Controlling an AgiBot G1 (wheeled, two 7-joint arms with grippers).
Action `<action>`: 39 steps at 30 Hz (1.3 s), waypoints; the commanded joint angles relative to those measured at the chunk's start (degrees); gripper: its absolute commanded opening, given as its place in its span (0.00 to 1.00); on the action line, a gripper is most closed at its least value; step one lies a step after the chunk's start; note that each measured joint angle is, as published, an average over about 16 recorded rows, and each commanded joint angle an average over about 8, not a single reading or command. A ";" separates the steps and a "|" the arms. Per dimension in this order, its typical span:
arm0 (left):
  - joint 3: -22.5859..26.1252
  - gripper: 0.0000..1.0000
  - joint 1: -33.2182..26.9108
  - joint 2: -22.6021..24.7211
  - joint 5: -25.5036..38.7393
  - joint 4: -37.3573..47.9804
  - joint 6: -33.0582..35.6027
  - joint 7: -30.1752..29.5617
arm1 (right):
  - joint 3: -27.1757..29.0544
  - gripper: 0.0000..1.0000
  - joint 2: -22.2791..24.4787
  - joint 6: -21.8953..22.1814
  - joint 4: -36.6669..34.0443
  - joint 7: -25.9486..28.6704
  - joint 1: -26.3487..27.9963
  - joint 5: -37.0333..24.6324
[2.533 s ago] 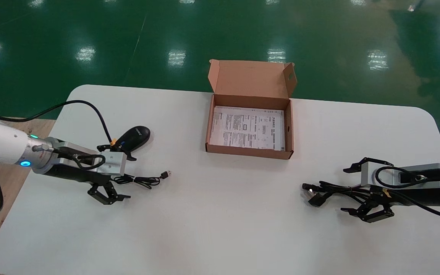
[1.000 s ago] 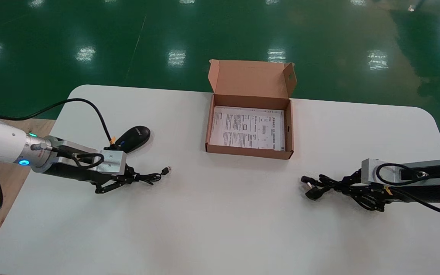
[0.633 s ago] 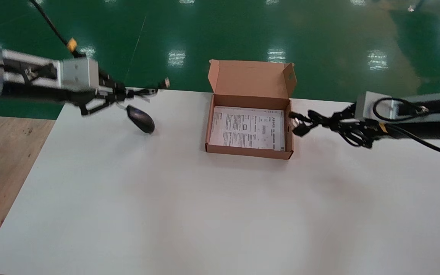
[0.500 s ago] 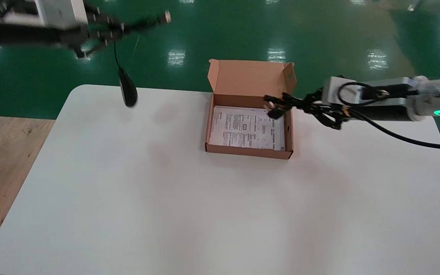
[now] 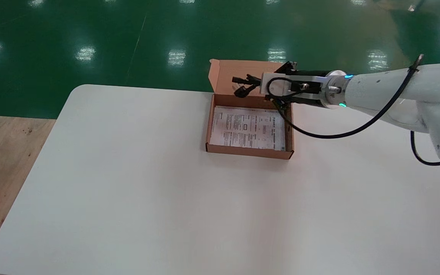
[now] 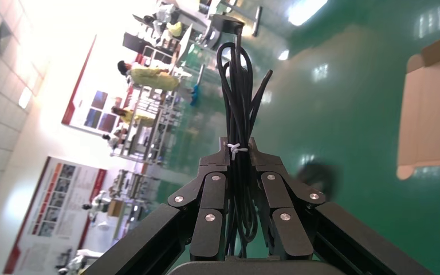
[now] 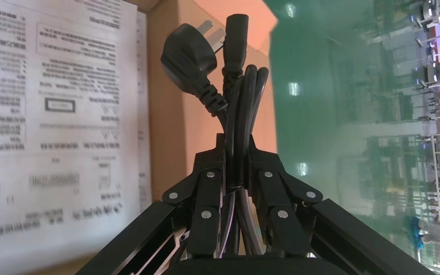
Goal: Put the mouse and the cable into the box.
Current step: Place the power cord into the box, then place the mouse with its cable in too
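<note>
I have the right gripper (image 5: 257, 83) pinching the bundled cable (image 5: 243, 86) by its middle, plug end out, over the back wall of the box (image 5: 249, 151) and just in front of its raised lid (image 5: 224, 78). I judge this to be the carry-to-box step, so next I need to bring the bundle down over the printed sheet (image 5: 247, 128) on the box floor before parting the fingers. The left gripper (image 6: 239, 153) is clamped on the tied mouse cord (image 6: 238, 91), well away from the box and outside the head view; I cannot make out the mouse itself for sure.
</note>
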 commanded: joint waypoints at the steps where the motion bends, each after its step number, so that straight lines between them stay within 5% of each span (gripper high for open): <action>1: -0.05 0.00 -0.68 0.31 0.00 0.43 -0.42 0.68 | 0.08 0.00 -1.30 2.66 -0.69 -0.87 -0.50 0.06; 10: 0.68 0.00 -1.65 1.45 1.11 2.11 -1.14 1.68 | 0.19 0.00 -1.53 -0.24 -0.02 -2.71 -2.68 1.72; 13: 1.00 0.00 -1.93 1.49 1.56 2.59 -0.68 1.69 | 0.14 0.08 -1.55 -1.53 0.05 -2.91 -3.14 2.21; 19: 1.54 0.00 -2.45 1.59 2.26 3.27 0.77 1.64 | -0.07 0.77 -1.52 -4.02 0.25 -3.14 -3.50 3.01; 22: 1.68 0.00 -2.68 1.68 2.44 3.44 1.29 1.83 | -0.23 1.00 -1.48 -4.52 0.19 -3.26 -3.45 3.24; 33: 1.65 0.00 -1.63 2.57 2.29 5.43 2.97 1.40 | -0.55 1.00 -1.10 -4.54 -0.18 -3.40 -2.71 4.21; 39: 1.10 0.00 2.23 5.96 1.42 7.35 3.08 0.71 | 1.30 1.00 2.87 -4.92 -1.45 -2.11 1.86 6.90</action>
